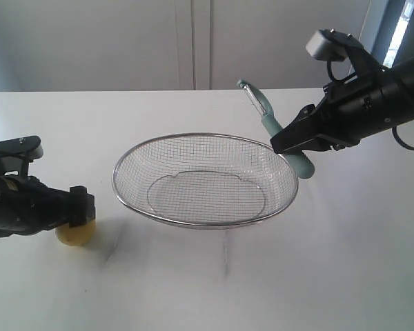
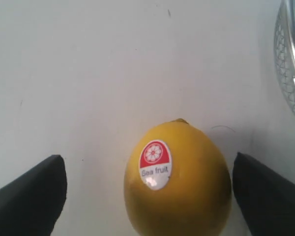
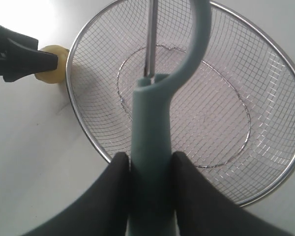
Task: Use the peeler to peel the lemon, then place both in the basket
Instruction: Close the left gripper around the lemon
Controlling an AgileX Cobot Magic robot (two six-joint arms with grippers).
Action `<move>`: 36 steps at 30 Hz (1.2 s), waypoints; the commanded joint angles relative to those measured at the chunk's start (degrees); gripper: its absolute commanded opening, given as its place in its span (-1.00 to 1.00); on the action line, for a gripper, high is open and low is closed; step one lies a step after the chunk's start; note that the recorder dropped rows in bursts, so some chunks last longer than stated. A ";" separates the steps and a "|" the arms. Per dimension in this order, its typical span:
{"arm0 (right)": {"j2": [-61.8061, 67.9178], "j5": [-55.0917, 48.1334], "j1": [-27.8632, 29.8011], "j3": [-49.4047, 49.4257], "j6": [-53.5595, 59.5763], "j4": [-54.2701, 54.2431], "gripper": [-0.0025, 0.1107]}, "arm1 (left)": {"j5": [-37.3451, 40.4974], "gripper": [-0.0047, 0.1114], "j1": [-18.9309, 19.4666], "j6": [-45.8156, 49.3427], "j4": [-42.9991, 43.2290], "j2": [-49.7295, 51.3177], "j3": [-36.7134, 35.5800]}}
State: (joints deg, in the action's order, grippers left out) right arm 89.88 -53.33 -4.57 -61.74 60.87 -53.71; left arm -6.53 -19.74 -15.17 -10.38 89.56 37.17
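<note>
A: The right gripper (image 1: 283, 143), how is it set?

B: It is clamped on one peeler (image 1: 268, 121). The smooth teal handle is pinched between two black fingers (image 3: 113, 196), and the curved metal loop is held above the far right rim of the basket (image 1: 193, 136).

A: And the left gripper (image 1: 83, 207)?

B: It is spread wide around one glossy yellow lemon (image 2: 187, 196), which carries a round sticker (image 2: 155, 164) and is touched by neither finger. It lies left of the single oval wire-mesh basket.

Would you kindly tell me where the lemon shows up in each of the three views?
Exterior view: the lemon sits at lower left, left of the basket.
Left wrist view: close up between the open left fingers, sticker toward the camera.
Right wrist view: small, just outside the basket, partly behind a dark left finger.
Shared landmark: the basket's metal rim.
</note>
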 commanded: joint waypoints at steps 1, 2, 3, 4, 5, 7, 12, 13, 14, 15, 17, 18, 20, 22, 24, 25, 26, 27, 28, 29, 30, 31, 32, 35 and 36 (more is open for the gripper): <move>-0.45 0.11 -0.08 -0.45 0.65 -0.69 -0.96 | -0.36 0.65 -0.33 0.26 3.67 0.48 0.21; -0.45 0.11 -0.08 -0.45 0.65 -0.69 -0.96 | -0.51 0.65 -0.33 0.26 3.96 0.48 0.21; -0.45 0.11 -0.08 -0.45 0.65 -0.69 -0.96 | -0.63 0.65 -0.33 0.26 4.39 0.48 0.21; -0.45 0.11 -0.08 -0.45 0.65 -0.69 -0.96 | -0.76 0.65 -0.33 0.26 4.92 0.48 0.21; -0.45 0.11 -0.08 -0.45 0.65 -0.69 -0.96 | -1.02 0.65 -0.33 0.26 5.22 0.48 0.21; -0.45 0.11 -0.08 -0.45 0.65 -0.69 -0.96 | -1.53 0.65 -0.33 0.26 6.35 0.48 0.21; -0.45 0.11 -0.08 -0.45 0.65 -0.69 -0.96 | -1.68 0.65 -0.33 0.14 7.01 0.48 0.21; -0.45 0.11 -0.08 -0.45 0.65 -0.69 -0.96 | -1.68 0.65 -0.33 0.05 7.01 0.48 0.21; -0.45 0.11 -0.08 -0.45 0.65 -0.69 -0.96 | -1.68 0.65 -0.33 0.05 7.01 0.48 0.21; -0.45 0.11 -0.08 -0.45 0.65 -0.69 -0.96 | -1.68 0.65 -0.33 0.02 7.01 0.56 0.21; -0.45 0.11 -0.08 -0.45 0.65 -0.69 -0.96 | -1.68 0.65 -1.19 -0.46 7.01 0.56 0.21; -0.45 0.11 -0.08 -0.45 0.65 -0.69 -0.96 | -1.68 0.65 -1.72 -0.46 7.01 0.68 0.21; -0.45 0.11 -0.08 -0.45 0.65 -0.69 -0.96 | -1.80 0.65 -3.27 -0.46 7.01 1.40 0.21; -0.45 0.11 -0.08 -0.45 0.65 -0.69 -0.96 | -2.30 0.65 -3.85 -0.33 7.01 2.57 0.21; -0.45 0.11 -0.08 -0.45 0.65 -0.69 -0.96 | -2.84 0.65 -3.85 -0.45 7.01 3.64 0.21; -0.45 0.11 -0.08 -0.45 0.65 -0.69 -0.96 | -3.09 0.65 -3.85 -0.45 7.01 3.75 0.21; -0.45 0.11 -0.08 -0.45 0.65 -0.69 -0.96 | -3.19 0.65 -3.85 -0.45 7.01 3.75 0.21; -0.45 0.11 -0.08 -0.45 0.65 -0.69 -0.96 | -3.19 0.65 -3.85 -0.45 7.01 3.75 0.21; -0.45 0.11 -0.08 -0.45 0.65 -0.69 -0.96 | -3.19 0.65 -3.85 -0.45 7.01 3.75 0.21; -0.45 0.11 -0.08 -0.45 0.65 -0.69 -0.96 | -3.19 0.65 -3.85 -0.45 7.01 3.75 0.21; -0.45 0.11 -0.08 -0.45 0.65 -0.69 -0.96 | -3.12 0.62 -3.85 -0.45 7.01 3.75 0.21; -0.45 0.11 -0.08 -0.45 0.65 -0.69 -0.96 | -3.12 0.57 -3.85 -0.45 7.01 3.75 0.21; -0.45 0.11 -0.08 -0.45 0.65 -0.69 -0.96 | -3.12 0.48 -3.85 -0.45 7.01 3.75 0.21; -0.45 0.11 -0.08 -0.45 0.65 -0.69 -0.96 | -2.90 0.19 -3.85 -0.45 7.01 3.75 0.21; -0.45 0.11 -0.08 -0.45 0.65 -0.69 -0.96 | -2.79 0.11 -3.85 -0.45 7.01 3.75 0.21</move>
State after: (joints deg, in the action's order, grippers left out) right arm 89.88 -53.33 -4.57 -61.74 60.87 -53.71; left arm -9.82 -23.29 -15.35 -3.41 93.21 37.17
